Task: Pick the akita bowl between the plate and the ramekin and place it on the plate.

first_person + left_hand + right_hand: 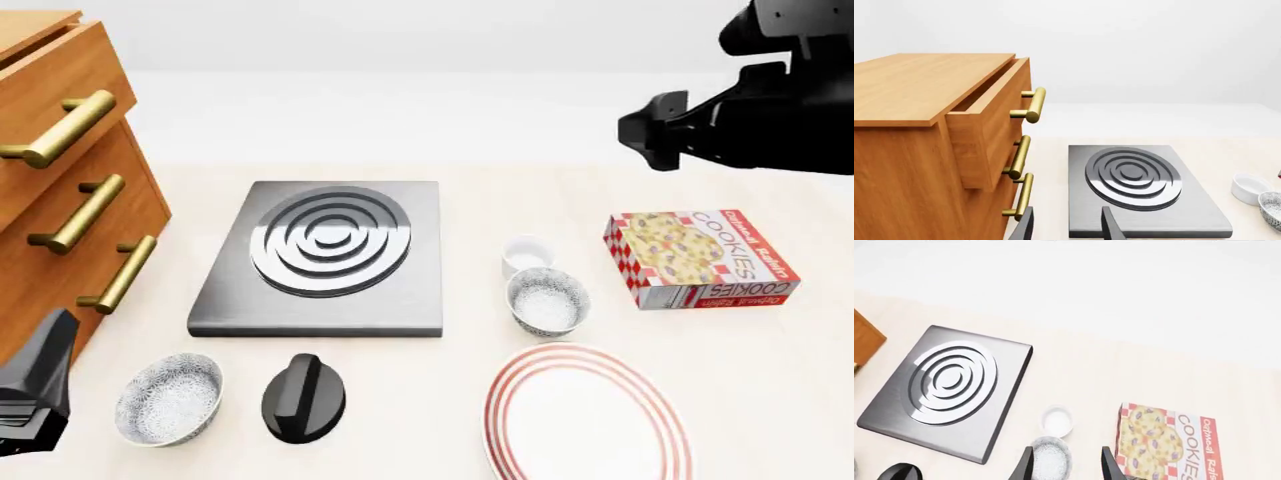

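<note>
The plate [587, 420] waits bare; the akita bowl [547, 301] sits between it and the ramekin [526, 255], untouched. High above, the right gripper [1066, 465] has its fingers spread, the bowl partly framed between the tips. The approach is in hand; next, a straight descent onto the rim. The left gripper [1067, 227] appears open, idle.

Right arm's dark two-finger gripper [1064, 465] — raised high, aimed downward, fingers parted with nothing between them. Left arm's dark two-finger gripper [1067, 225] — raised and tilted downward, fingers likewise parted and empty; only its black wrist body [34, 395] shows in front view.
</note>
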Motion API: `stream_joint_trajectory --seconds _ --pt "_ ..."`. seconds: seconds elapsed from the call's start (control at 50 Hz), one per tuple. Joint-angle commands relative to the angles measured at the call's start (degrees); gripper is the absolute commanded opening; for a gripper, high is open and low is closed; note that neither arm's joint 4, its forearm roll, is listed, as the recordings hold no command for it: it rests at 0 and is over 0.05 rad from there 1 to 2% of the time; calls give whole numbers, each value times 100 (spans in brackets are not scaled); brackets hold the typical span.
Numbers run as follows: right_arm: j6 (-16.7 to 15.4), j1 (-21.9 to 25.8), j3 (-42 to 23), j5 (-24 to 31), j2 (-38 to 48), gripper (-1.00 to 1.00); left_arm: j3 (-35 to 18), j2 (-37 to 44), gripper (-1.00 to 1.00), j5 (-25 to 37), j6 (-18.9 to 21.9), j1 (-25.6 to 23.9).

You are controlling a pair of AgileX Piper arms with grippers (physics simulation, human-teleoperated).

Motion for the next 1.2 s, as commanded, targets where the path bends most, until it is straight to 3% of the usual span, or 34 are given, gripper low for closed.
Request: stream_joint_trajectory --seconds 0.02,0.6,1.04,1.2 --pt "-17 -140 203 -156 0 100 0 0 100 0 0 0" --pt "564 -70 865 -745 321 100 0 0 100 0 0 0" --pt "1389 26 1132 -1318 826 100 0 0 100 0 0 0" --pt "1362 -98 1294 -1475 902 100 0 0 100 0 0 0"
